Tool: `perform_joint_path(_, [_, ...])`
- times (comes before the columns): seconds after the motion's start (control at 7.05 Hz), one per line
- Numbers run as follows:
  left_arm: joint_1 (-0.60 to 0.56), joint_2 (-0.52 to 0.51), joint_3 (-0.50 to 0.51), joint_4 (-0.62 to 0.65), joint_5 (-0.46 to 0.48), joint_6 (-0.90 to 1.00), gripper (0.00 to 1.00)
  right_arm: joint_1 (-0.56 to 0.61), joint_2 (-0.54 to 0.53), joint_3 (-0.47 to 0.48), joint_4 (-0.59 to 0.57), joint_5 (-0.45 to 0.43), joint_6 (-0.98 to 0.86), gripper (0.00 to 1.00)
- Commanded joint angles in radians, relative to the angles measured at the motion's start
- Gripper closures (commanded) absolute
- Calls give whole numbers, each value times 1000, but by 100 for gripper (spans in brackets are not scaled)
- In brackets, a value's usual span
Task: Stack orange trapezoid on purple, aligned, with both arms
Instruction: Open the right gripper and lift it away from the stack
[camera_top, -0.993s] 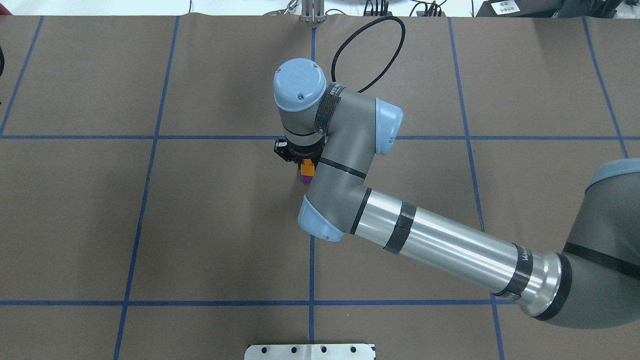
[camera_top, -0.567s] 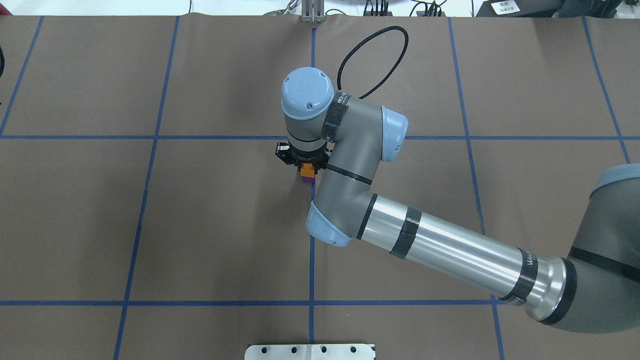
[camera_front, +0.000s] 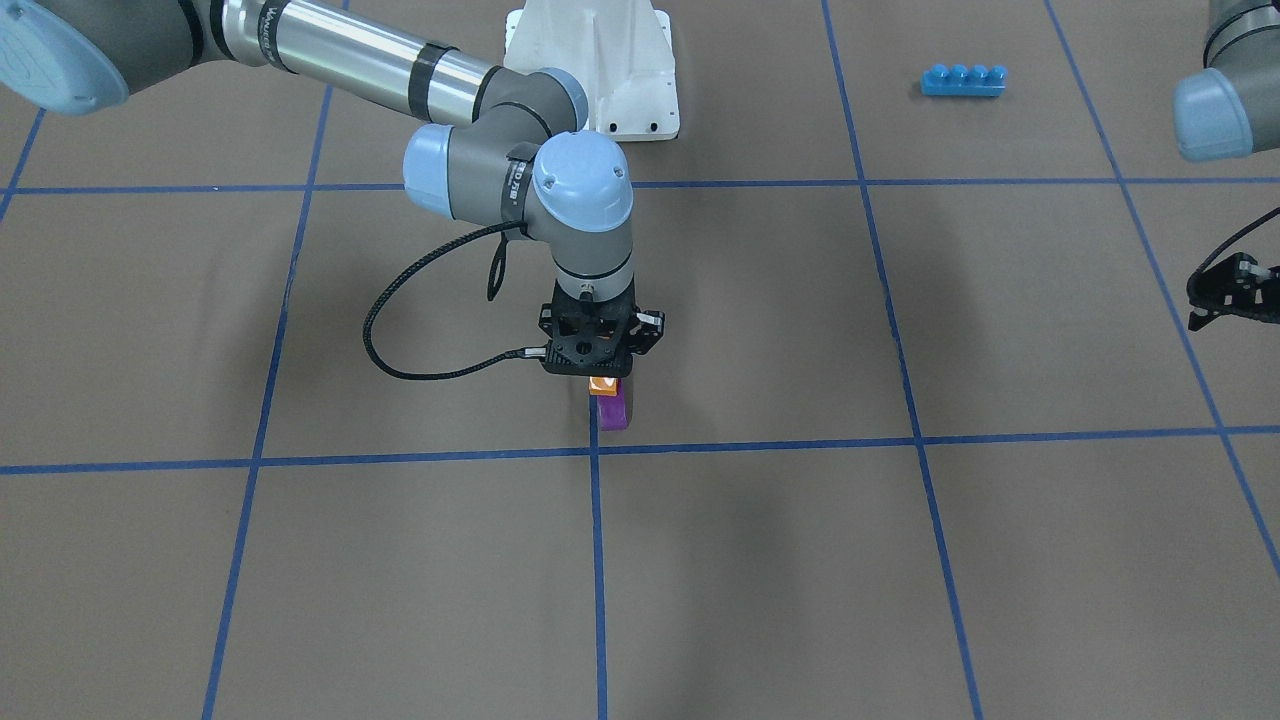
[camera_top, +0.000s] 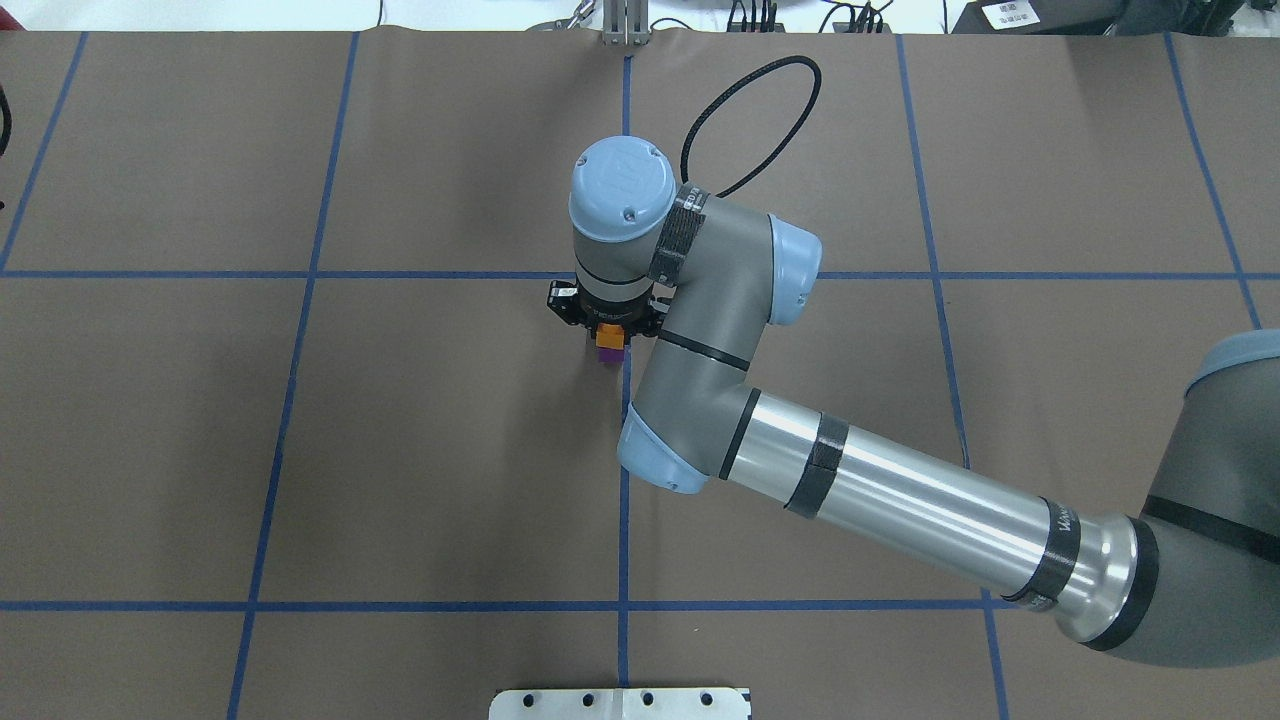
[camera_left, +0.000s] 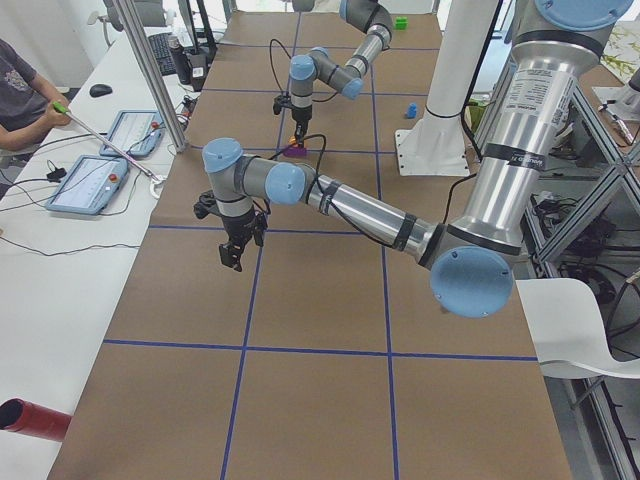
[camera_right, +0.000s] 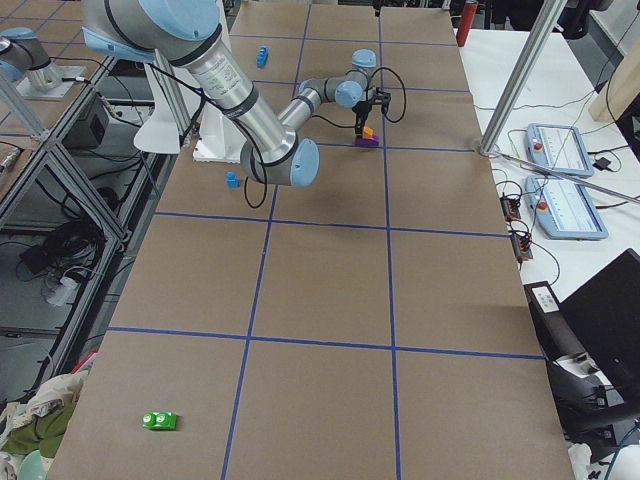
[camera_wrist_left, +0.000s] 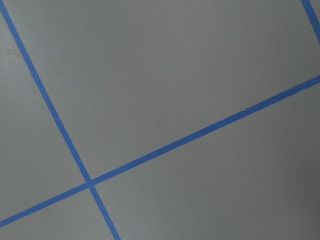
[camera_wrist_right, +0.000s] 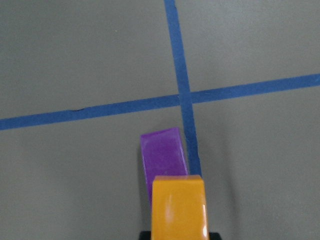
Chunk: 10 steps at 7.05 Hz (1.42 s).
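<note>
Although white lettering runs along a black band (camera_top: 1062, 522) on the right arm (camera_top: 900, 490), it is too small to read, and no other label is legible. The right gripper (camera_front: 603, 372) points straight down near the table's middle. Its fingers are opening around the orange trapezoid (camera_front: 603, 385), but the gripper body hides the fingertips in most views. The orange trapezoid is directly above the purple (camera_front: 613, 411), which stands on the brown table (camera_front: 900, 560) just beside a crossing of blue tape lines (camera_front: 596, 450). Whether the two blocks touch, I cannot tell. The left gripper (camera_left: 231, 260) hangs over bare table, well apart. It is cut off at the front view's right edge, and its fingers are apart. A blue four-stud brick (camera_front: 963, 80) lies far off.
</note>
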Motion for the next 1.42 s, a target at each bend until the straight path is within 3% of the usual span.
perform_joint_path(0.0, [0,-2,0,0,0,0,0,3,-1,3,7,1,1,0])
perform_joint_path(0.28, [0,-4,0,0,0,-2,0,22,-1,20,-2,4,-1,0])
perform_joint_path(0.57, [0,-12,-2,0,-1,3,0,155,-22,183,-152,91,-24,0])
perform_joint_path(0.71, [-8,-10,-5,-11,-1,9,0,231,-91,306,-226,134,-104,0])
perform_joint_path(0.85, [-30,1,-5,-41,-1,9,0,312,-216,424,-272,183,-251,0])
perform_joint_path(0.99, [-82,4,12,-57,-3,18,0,423,-343,478,-275,241,-432,0])
perform_joint_path(1.28, [-165,57,25,-58,-7,115,0,686,-628,479,-266,396,-967,0])
